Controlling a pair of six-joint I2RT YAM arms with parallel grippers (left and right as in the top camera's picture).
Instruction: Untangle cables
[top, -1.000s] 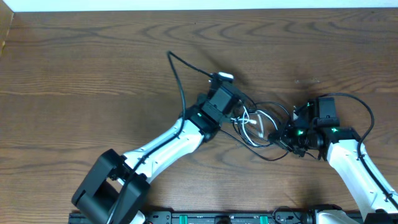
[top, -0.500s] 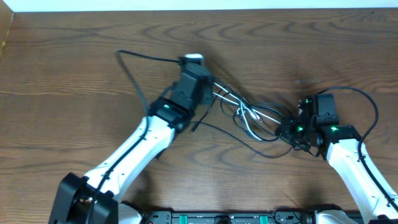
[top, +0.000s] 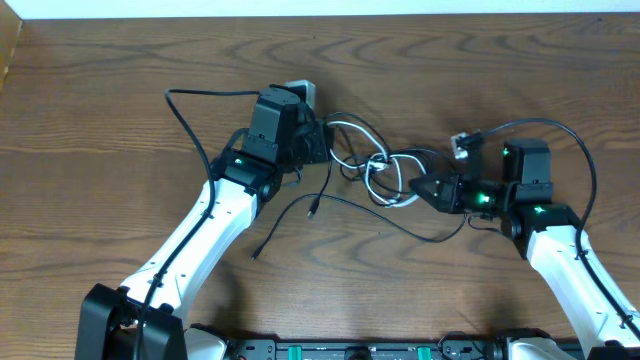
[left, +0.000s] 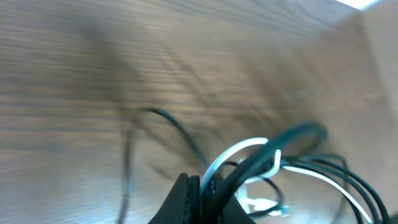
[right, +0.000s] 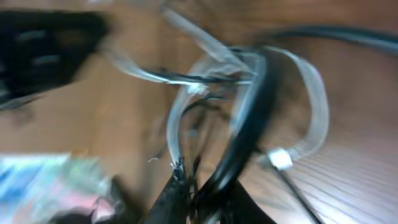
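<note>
The wooden desk (top: 120, 80) carries everything. The left arm (top: 200, 235) reaches in from the lower left and the right arm (top: 560, 255) from the lower right, and their tips face each other across the middle.

Between them lie the cables (top: 385, 175), knotted in loose loops just above the desk's centre. The left pincer (top: 318, 143) is pressed together on the cables at the left end of the knot. Its blurred wrist view shows black strands and the white cable (left: 239, 149) coming out from between the fingers (left: 183, 199).

The right pincer (top: 418, 187) is opening at the right end of the knot, and its own blurred view shows a black cable (right: 249, 124) passing between the fingers.

One black strand (top: 350, 205) trails free towards the lower left. Its small plug (top: 313, 212) rests on the wood, with a second plug (top: 255, 256) lower down.
</note>
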